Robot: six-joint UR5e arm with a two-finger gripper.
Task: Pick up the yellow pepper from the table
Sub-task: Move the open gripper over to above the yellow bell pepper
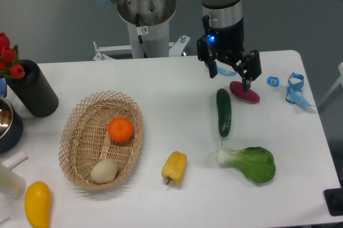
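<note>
The yellow pepper (174,167) lies on its side on the white table (177,83), near the front and just right of the basket. It is yellow-orange and lobed, with its stem end pointing toward the front edge. My gripper (231,77) hangs at the back right of the table, far from the pepper and just above a magenta object (245,92). Its two dark fingers (213,69) stand apart, open, with nothing between them.
A wicker basket (79,131) at the left holds an orange (120,129) and a pale bulb (104,171). A cucumber (224,112) and a bok choy (252,163) lie right of the pepper. A smooth yellow fruit (37,204) sits front left, a black cylinder (35,96) at the left edge.
</note>
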